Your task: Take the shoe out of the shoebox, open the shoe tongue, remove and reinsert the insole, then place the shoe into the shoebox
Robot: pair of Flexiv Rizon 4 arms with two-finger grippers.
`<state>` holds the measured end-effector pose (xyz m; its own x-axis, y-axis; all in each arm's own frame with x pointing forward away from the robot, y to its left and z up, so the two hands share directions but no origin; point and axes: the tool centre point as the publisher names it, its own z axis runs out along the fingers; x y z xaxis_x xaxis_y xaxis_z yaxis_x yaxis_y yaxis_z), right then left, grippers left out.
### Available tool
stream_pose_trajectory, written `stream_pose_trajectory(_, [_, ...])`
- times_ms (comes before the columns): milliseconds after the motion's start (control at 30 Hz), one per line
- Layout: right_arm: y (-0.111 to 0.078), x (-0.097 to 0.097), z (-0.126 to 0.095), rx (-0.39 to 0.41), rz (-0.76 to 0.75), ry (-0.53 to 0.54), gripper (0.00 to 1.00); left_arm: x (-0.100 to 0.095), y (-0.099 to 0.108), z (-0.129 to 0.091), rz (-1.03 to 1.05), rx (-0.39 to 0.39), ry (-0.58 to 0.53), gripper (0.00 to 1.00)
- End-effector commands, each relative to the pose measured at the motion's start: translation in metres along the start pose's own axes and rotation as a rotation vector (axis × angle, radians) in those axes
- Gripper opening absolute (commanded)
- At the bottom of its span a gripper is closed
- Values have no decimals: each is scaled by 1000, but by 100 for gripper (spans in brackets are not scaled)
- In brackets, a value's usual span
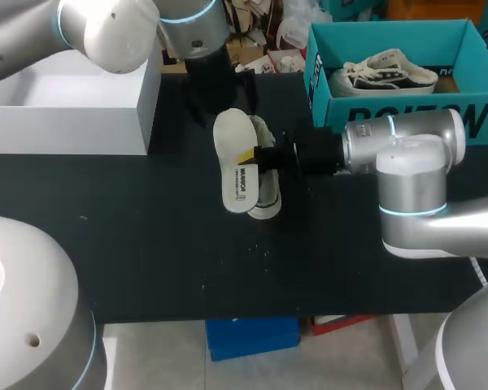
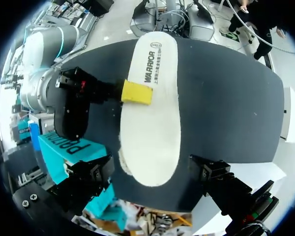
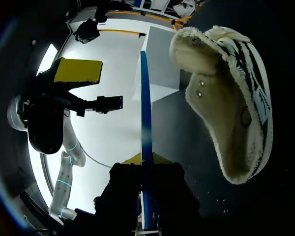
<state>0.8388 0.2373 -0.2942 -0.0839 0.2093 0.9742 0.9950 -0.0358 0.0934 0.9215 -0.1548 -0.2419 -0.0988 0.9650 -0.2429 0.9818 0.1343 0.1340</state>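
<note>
A white insole (image 1: 234, 162) hangs above the black table with my right gripper (image 1: 248, 158) shut on its edge. In the left wrist view the insole (image 2: 150, 108) faces up, with a yellow fingertip (image 2: 136, 92) pressed on its side. From the right wrist it shows edge-on as a thin blue strip (image 3: 145, 123) between my right gripper's (image 3: 146, 164) fingers. The white fleece-lined shoe (image 3: 231, 108) stands upright beside it, partly hidden under the insole (image 1: 267, 195). My left gripper (image 2: 152, 179) hovers over the insole's toe end, wide open and holding nothing (image 1: 215, 93).
The teal shoebox (image 1: 390, 114) stands at the back right with a second shoe (image 1: 382, 73) inside. A white box (image 1: 65, 114) occupies the back left. The black table (image 1: 187, 260) stretches bare toward its front edge.
</note>
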Motion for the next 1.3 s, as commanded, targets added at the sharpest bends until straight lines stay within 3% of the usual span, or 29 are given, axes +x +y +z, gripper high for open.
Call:
stream_pose_trajectory(33, [0, 0, 1, -3, 1, -2, 0, 11, -39, -12, 3, -52, -11, 100])
stream_pose_trajectory(233, [0, 0, 1, -3, 1, -2, 0, 15, -75, -14, 17, -48, -27, 100])
stream_pose_trajectory(533, [0, 0, 1, -3, 1, -2, 0, 17, -113, -16, 45, -30, -86, 100])
stream_pose_trajectory(600, [0, 0, 1, -3, 1, -2, 0, 18, -120, -16, 50, -40, -129, 100])
stream_pose_trajectory(700, [0, 0, 1, -3, 1, -2, 0, 22, -130, -20, 58, -117, -250, 100])
stream_pose_trajectory(800, [0, 0, 1, -3, 1, -2, 0, 29, -134, -27, 29, -219, -358, 100])
stream_pose_trajectory(967, [0, 0, 1, -3, 1, -2, 0, 45, -131, -27, 31, -178, -550, 100])
stream_pose_trajectory(1300, [0, 0, 1, -3, 1, -2, 0, 45, -131, -27, 31, -178, -550, 100])
